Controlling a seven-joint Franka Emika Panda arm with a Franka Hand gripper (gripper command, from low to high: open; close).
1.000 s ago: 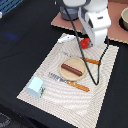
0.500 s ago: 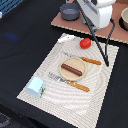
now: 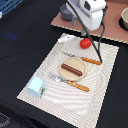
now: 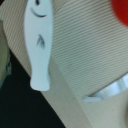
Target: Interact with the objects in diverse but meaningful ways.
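A red tomato point(image 3: 85, 43) lies at the far edge of the striped placemat point(image 3: 100, 95). A white oblong fish-shaped piece point(image 3: 66, 38) lies to its left in the exterior view, on the mat. A dark brown sausage point(image 3: 72, 69) rests on a round tan plate point(image 3: 64, 73). A small pale blue carton point(image 3: 36, 87) stands at the mat's near left corner. My gripper point(image 3: 83, 32) hangs above the tomato, its fingers showing below the white arm. The wrist view shows the white piece point(image 4: 39, 45) and the tomato's edge point(image 4: 120, 12), with a finger at its left edge.
A wooden-handled knife point(image 3: 85, 59) lies beyond the plate and a fork point(image 3: 70, 82) on its near side. A grey pot point(image 3: 65, 10) and a bowl point(image 3: 124, 18) stand on the brown board at the back. Black table point(image 3: 25, 35) surrounds the mat.
The arm has drawn back toward the far side of the exterior view and away from the plate. The objects have not moved.
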